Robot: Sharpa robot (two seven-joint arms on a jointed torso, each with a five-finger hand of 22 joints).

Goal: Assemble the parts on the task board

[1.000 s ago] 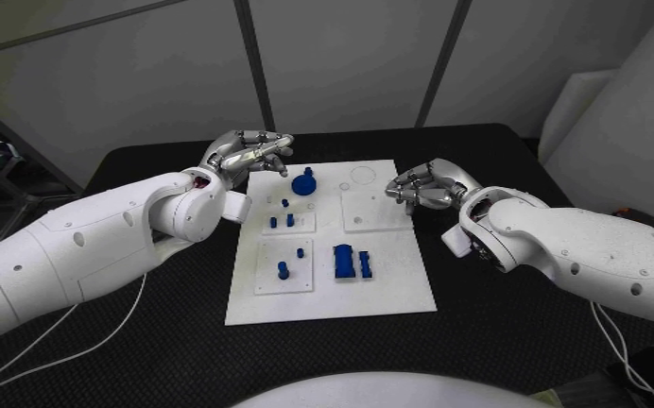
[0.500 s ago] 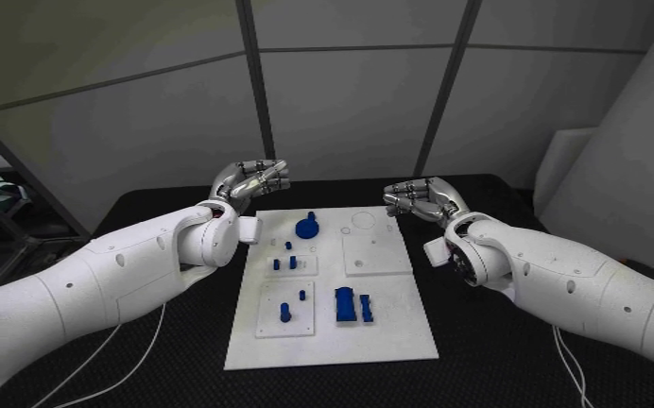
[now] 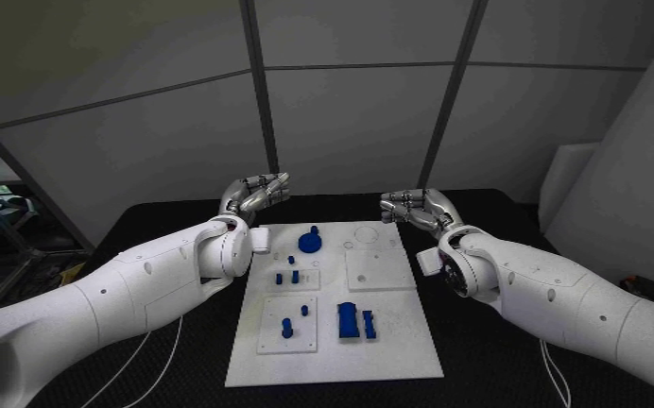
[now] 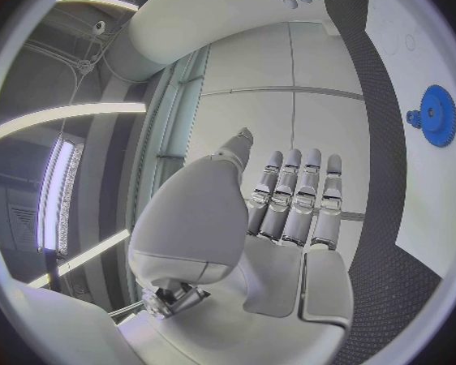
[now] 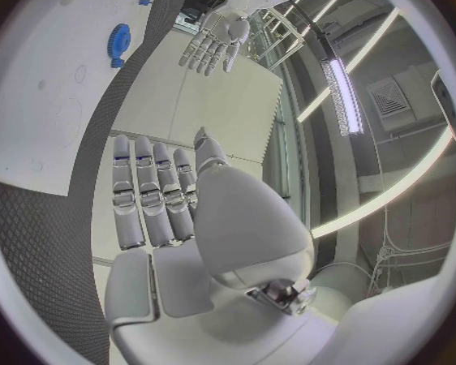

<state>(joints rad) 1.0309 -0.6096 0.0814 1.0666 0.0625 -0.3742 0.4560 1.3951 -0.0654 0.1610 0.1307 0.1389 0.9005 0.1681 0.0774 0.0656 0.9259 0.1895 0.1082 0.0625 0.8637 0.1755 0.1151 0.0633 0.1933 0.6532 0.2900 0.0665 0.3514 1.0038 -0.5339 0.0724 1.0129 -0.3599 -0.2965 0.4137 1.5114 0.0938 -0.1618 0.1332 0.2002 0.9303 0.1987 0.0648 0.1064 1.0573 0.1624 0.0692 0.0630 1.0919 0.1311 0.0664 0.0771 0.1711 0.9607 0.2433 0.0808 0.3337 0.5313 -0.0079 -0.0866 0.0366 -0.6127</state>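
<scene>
Your left hand (image 3: 255, 193) and right hand (image 3: 413, 208) are both part open, holding nothing, raised either side of the task board (image 3: 341, 351); the blue gear (image 3: 309, 238) lies between them.

White task board (image 3: 395, 351) on a black table (image 3: 505, 370); the parts on it are blue, a round gear-like disc (image 3: 308, 239) at the board's 12 o'clock end, small pegs (image 3: 285, 277) near centre, blocks (image 3: 353, 321) toward 6 o'clock. Both arms white; left hand (image 3: 255, 192) and right hand (image 3: 413, 208) silver. Wall behind grey, dark seams.
</scene>
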